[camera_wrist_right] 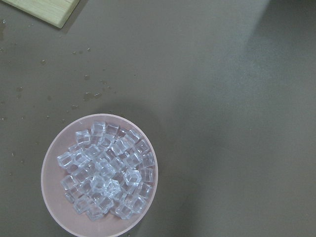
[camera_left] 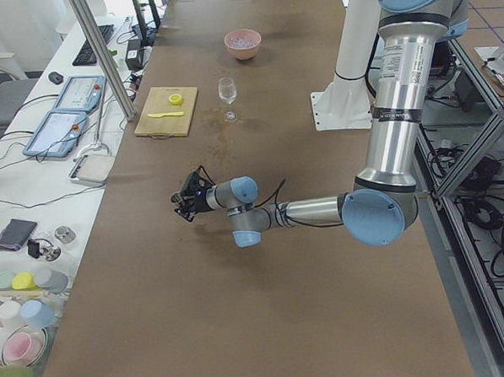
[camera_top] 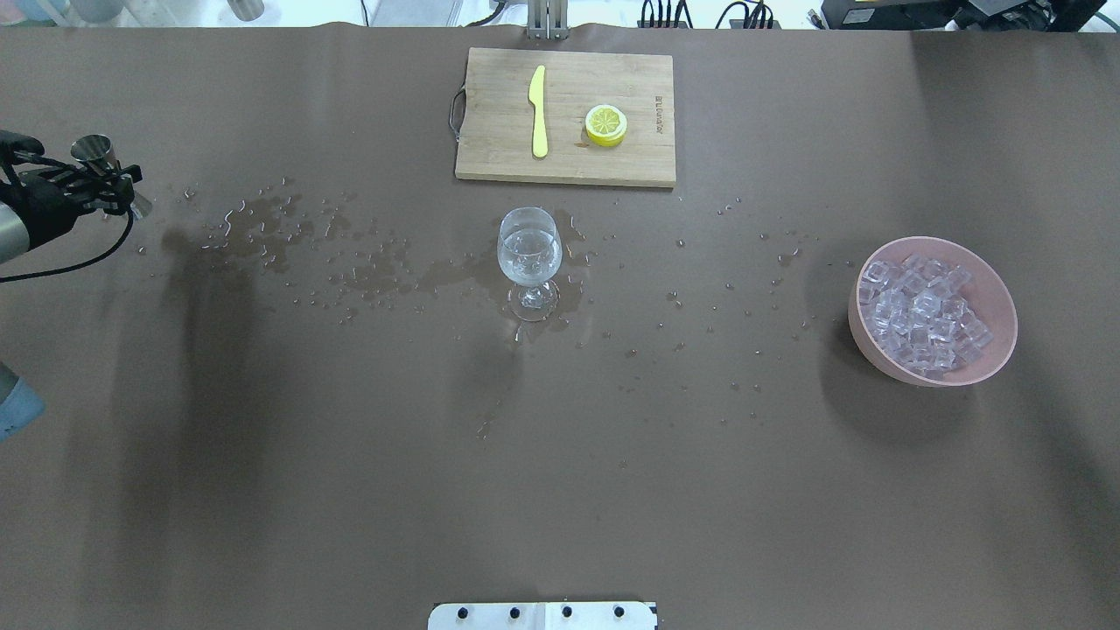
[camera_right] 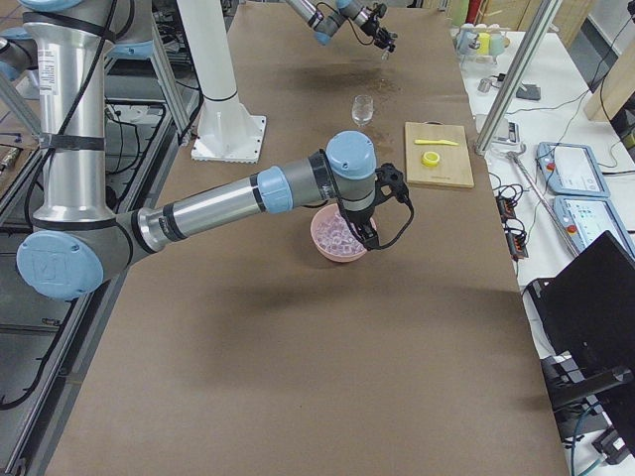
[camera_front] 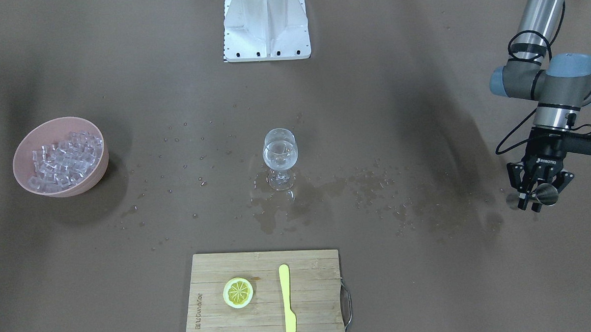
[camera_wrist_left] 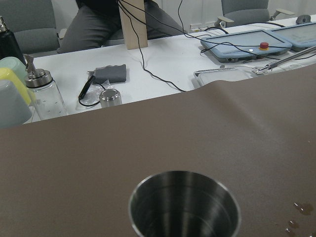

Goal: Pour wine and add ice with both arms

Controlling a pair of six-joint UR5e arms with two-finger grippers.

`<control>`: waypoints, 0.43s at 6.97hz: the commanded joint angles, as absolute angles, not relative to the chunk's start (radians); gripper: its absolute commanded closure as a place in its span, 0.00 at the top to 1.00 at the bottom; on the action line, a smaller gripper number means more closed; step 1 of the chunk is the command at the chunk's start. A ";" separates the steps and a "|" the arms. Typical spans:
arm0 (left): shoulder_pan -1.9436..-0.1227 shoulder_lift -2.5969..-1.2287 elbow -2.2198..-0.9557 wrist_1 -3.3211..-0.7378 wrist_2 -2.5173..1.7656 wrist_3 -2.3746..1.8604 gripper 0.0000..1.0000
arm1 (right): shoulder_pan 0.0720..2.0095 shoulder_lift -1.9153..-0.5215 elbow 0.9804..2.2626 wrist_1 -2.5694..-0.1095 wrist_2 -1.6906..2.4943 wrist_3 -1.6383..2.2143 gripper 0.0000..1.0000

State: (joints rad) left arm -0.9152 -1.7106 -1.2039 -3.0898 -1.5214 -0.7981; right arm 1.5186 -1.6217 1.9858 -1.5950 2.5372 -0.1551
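Note:
A wine glass (camera_front: 280,154) stands at the table's middle with a little clear wine in it; it also shows in the overhead view (camera_top: 528,255). The ice (camera_top: 926,313) fills a pink bowl (camera_top: 997,350) on the robot's right. My left gripper (camera_front: 535,198) is to the left of the glass, shut on a steel measuring cup (camera_front: 547,194). The cup looks empty in the left wrist view (camera_wrist_left: 185,207). My right gripper (camera_right: 369,234) hangs above the bowl. It shows only in the exterior right view, and it is open. The right wrist view looks straight down on the ice (camera_wrist_right: 104,173).
A wooden cutting board (camera_top: 490,149) with a yellow knife (camera_top: 538,112) and a lemon slice (camera_top: 605,124) lies beyond the glass. Spilled drops and wet patches (camera_top: 262,223) run from the glass toward the left gripper. The white pedestal (camera_front: 266,24) stands at the robot's side.

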 commanded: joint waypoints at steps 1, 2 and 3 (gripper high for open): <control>-0.914 -1.713 -1.203 -3.086 -1.523 -0.799 0.40 | 1.517 -1.621 1.987 -1.594 2.537 -0.152 1.00; -0.914 -1.713 -1.203 -3.085 -1.523 -0.799 0.51 | 1.519 -1.620 1.987 -1.594 2.537 -0.152 1.00; -0.914 -1.713 -1.203 -3.083 -1.523 -0.801 0.54 | 1.517 -1.620 1.987 -1.594 2.537 -0.152 1.00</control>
State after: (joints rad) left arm -0.9143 -1.7131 -1.2027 -3.0852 -1.5232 -0.7996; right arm 1.5180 -1.6204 1.9865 -1.5940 2.5372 -0.1521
